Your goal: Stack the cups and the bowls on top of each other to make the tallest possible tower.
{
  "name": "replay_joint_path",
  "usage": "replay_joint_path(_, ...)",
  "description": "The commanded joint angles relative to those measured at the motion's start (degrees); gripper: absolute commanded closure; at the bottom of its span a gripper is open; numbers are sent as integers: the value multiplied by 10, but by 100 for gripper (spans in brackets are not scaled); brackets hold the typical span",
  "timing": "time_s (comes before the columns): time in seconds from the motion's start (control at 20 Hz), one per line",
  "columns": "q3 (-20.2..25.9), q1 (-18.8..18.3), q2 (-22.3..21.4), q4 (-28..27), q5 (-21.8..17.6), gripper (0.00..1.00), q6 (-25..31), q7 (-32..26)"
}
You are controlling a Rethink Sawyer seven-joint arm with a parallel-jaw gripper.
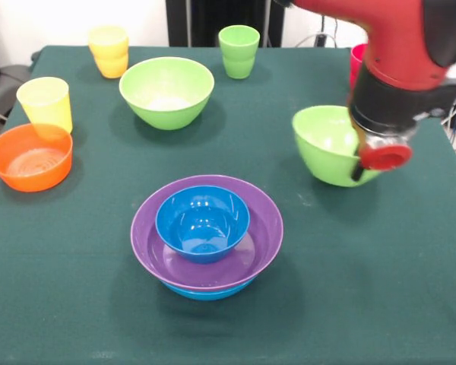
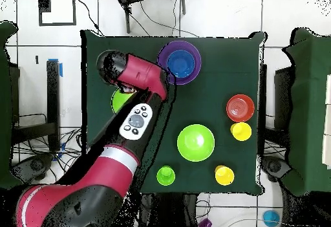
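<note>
The tower stands at the table's middle: a small blue bowl (image 1: 203, 222) inside the wide purple bowl (image 1: 262, 228), on the large blue bowl (image 1: 207, 293). My gripper (image 1: 360, 163) is at the right rim of a light green bowl (image 1: 327, 148), shut on it, with one finger inside the rim. In the overhead view the arm hides most of this bowl (image 2: 118, 100). A second light green bowl (image 1: 167, 91) stands alone. The orange bowl (image 1: 30, 157), yellow cup (image 1: 45, 103), orange-yellow cup (image 1: 109, 50) and light green cup (image 1: 239, 50) stand apart. The red cup (image 1: 356, 65) shows only partly behind the arm.
The dark green cloth (image 1: 76, 304) covers the whole table. The cups stand along the far edge and the left side in the front view. The arm (image 2: 132, 118) crosses the table's left half in the overhead view.
</note>
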Motion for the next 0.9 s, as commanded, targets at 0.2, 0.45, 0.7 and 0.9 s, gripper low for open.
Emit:
replay_joint_path(0.2, 95, -89, -126, 79, -123, 100, 12, -212)
replay_joint_path(0.45, 110, -114, -141, 22, -181, 100, 63, -237)
replay_joint_path(0.7, 127, -124, -134, -69, -213, 100, 135, -250)
replay_joint_path(0.9, 140, -140, -125, -147, -227, 100, 194, -275)
